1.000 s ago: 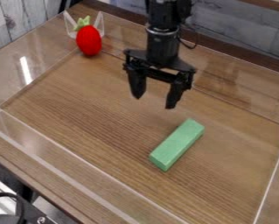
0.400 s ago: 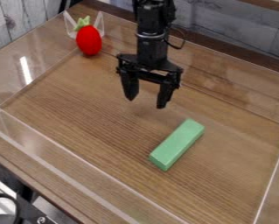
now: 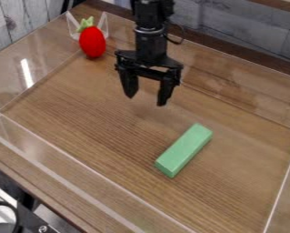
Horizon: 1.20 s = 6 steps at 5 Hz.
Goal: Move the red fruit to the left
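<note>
The robot arm (image 3: 151,32) reaches in from the far edge of the view, dark and slim; its gripper (image 3: 147,95) hangs near the middle of the picture, over the far half of the wooden worktop (image 3: 98,132). The fingers (image 3: 130,91) are open, spread to either side, with bare wood showing between them; nothing is held in them.

The red fruit (image 3: 93,42) lies in the far left part of the worktop as the camera sees it, close to the raised border (image 3: 38,55); its glossy red body points toward the camera, and its pale yellow-green leaves (image 3: 85,25) point away toward the far edge. It is well apart from the fingers, farther back and to the left of them in the picture.

The light green rectangular block (image 3: 184,150) lies on the camera's side of the gripper, to the right in the picture; it is set at a slant, its far end leaning to the right, and it touches neither the fingers nor the fruit. In the near left corner of the picture, beyond the worktop's border, there is a looped black cable (image 3: 18,211); what it connects to cannot be told.
</note>
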Motion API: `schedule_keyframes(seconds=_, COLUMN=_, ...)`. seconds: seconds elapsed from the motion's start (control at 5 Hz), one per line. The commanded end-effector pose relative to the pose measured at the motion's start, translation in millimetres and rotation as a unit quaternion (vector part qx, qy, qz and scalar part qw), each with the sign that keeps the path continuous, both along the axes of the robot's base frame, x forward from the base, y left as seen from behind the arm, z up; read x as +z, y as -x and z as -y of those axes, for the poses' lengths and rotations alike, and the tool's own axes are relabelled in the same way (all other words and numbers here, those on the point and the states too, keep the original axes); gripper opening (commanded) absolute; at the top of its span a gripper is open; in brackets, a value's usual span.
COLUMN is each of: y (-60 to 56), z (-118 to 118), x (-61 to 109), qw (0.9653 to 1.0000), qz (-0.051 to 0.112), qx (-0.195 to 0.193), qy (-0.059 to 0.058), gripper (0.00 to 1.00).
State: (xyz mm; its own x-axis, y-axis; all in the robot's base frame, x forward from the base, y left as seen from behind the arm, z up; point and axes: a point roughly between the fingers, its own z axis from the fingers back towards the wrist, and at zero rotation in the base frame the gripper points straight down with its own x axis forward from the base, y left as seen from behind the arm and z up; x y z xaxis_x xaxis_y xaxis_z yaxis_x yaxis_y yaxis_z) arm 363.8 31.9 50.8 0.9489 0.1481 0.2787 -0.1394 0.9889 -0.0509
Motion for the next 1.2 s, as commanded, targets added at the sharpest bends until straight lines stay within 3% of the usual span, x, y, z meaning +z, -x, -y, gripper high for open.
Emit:
schedule_keyframes(seconds=0.0, y=-3.6, z=13, x=23.7, qw=0.9988, qz=0.044, qx=0.023, qy=-0.007, gripper=1.0)
schedule_keyframes(seconds=0.2, y=-5.2, z=18, x=33.1, qw=0.9968, qz=0.055, qx=0.058, qy=-0.005, gripper=1.0)
schedule_keyframes(seconds=0.4, y=-8.6, z=15, x=42.9, qw=0.9928, qz=0.067, qx=0.099, qy=0.006, gripper=1.0)
schedule_keyframes(seconds=0.6, y=-4.3, z=9, x=43.2, qw=0.9949, qz=0.078, qx=0.059, qy=0.026, gripper=1.0)
schedule_keyframes(seconds=1.0, y=0.0, z=-15, x=54.8, qw=0.9942, qz=0.078, qx=0.071, qy=0.022, gripper=1.0)
